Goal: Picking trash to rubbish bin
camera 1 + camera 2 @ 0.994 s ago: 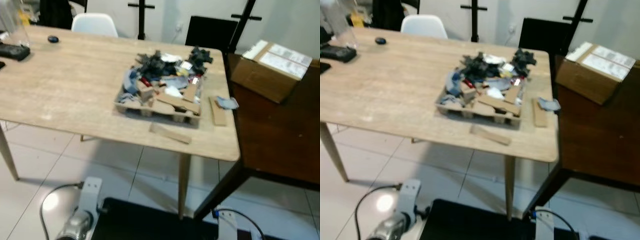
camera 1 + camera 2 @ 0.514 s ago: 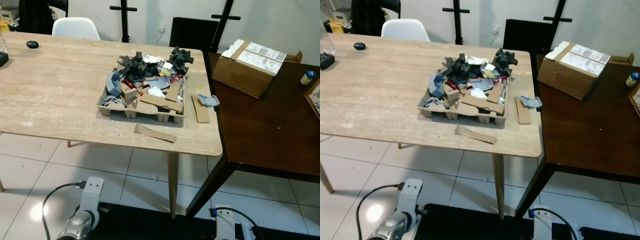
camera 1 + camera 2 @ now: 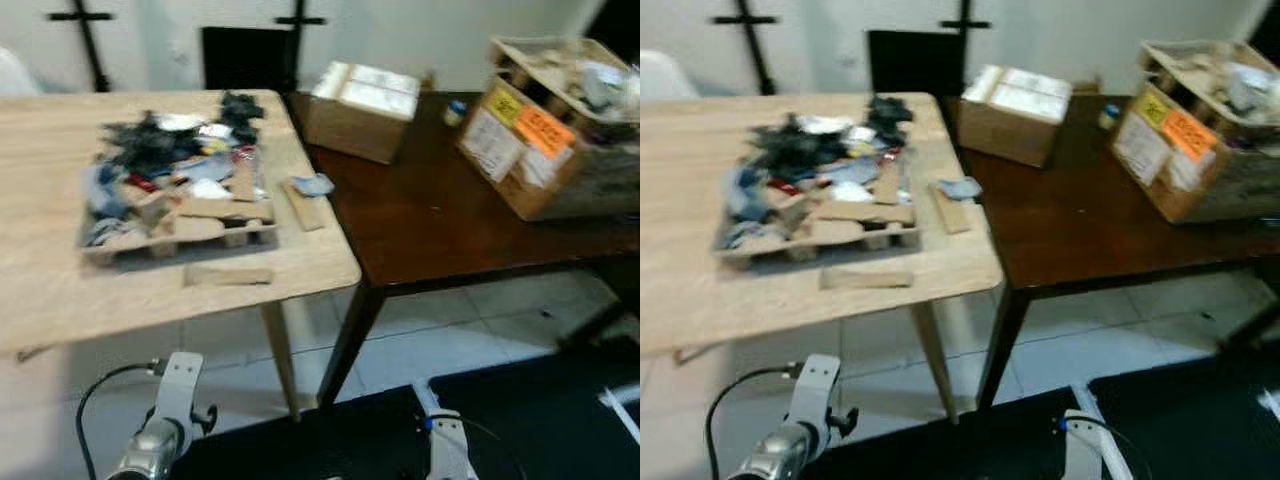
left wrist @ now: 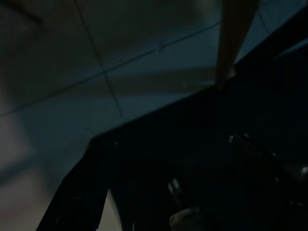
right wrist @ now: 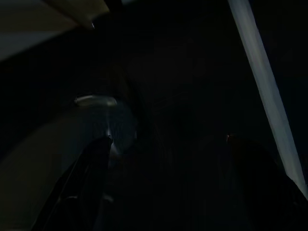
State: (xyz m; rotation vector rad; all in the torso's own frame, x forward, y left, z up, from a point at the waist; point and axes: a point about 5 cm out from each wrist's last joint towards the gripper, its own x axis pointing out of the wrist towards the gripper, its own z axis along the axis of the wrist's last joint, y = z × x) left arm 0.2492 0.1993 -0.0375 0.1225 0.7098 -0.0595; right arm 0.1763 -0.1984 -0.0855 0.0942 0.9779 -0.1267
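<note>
A cardboard tray (image 3: 170,232) heaped with trash scraps of black, grey, blue and brown (image 3: 175,160) sits on the light wooden table (image 3: 60,290). A loose cardboard strip (image 3: 227,274) lies in front of the tray near the table edge. Another strip (image 3: 302,205) lies to the tray's right, with a blue-grey scrap (image 3: 316,184) at its far end. Both silver arms hang low, the left arm (image 3: 165,425) and the right arm (image 3: 440,450) far below the table top. The left gripper (image 4: 168,192) and right gripper (image 5: 168,178) hang above the floor.
A dark brown table (image 3: 430,215) adjoins the light one on the right. It carries a closed cardboard box (image 3: 360,110), a small blue-capped bottle (image 3: 456,112) and a big open box with orange and yellow labels (image 3: 550,140). A black panel (image 3: 245,55) stands behind. White tiled floor (image 3: 440,335) lies below.
The whole view has swung to the right and is blurred. The tray now sits at the left, and the big labelled box has come into view. Both arms still hang.
</note>
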